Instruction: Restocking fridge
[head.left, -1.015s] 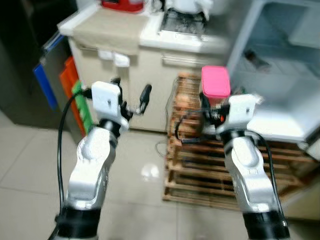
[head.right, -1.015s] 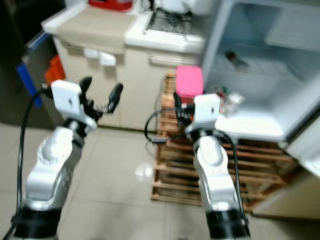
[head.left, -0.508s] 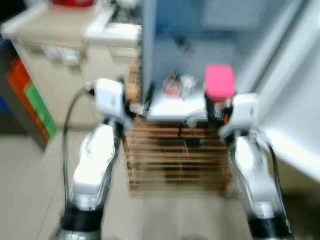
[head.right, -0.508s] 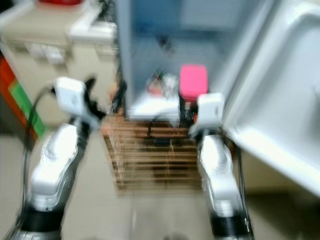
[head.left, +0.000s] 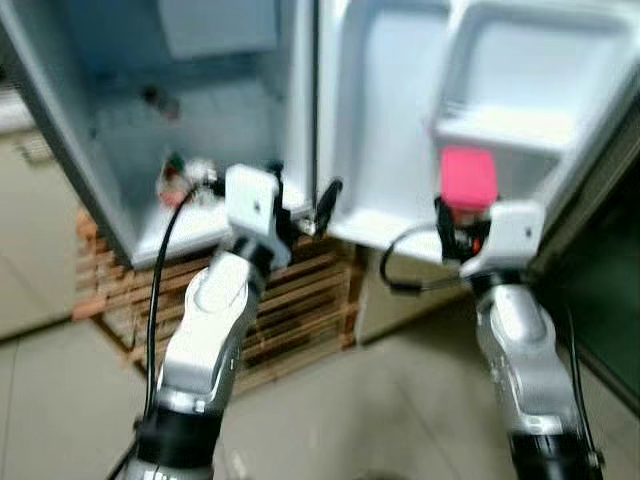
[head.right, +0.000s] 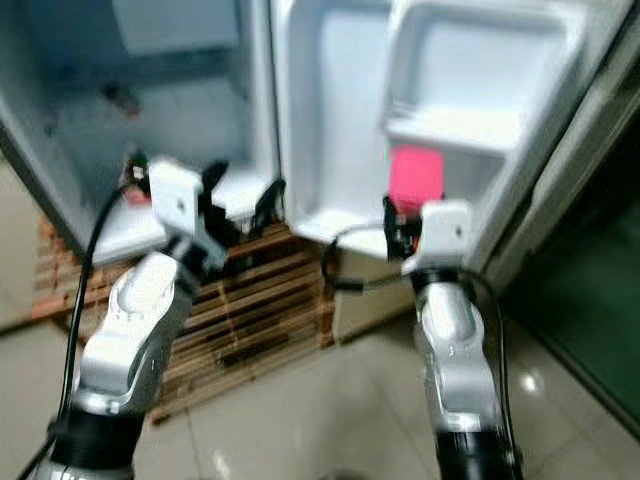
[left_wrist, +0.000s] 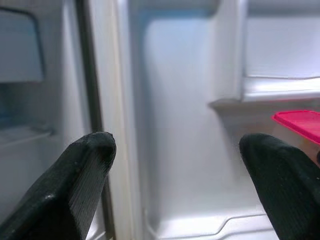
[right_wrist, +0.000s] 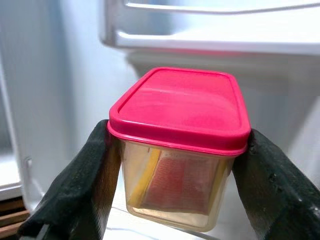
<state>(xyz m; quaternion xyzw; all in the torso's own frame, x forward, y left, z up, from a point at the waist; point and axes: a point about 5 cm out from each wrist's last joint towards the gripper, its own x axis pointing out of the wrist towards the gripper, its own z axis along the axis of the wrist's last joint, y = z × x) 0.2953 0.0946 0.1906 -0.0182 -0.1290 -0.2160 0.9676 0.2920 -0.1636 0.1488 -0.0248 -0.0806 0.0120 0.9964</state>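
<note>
Open fridge (head.left: 150, 130) fills the upper frame, its door shelf (head.left: 520, 125) upper right; my right gripper (right_wrist: 175, 165) is clamped on the pink-lidded tub (right_wrist: 180, 145) just below that shelf, my left gripper (left_wrist: 175, 165) spread, holding nothing, at centre.

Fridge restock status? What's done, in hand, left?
Done: white fridge door stands open. In hand: right gripper, jaws shut on the clear plastic container with pink lid, held before the door shelf. Left gripper open. Left: setting the container down.
</note>
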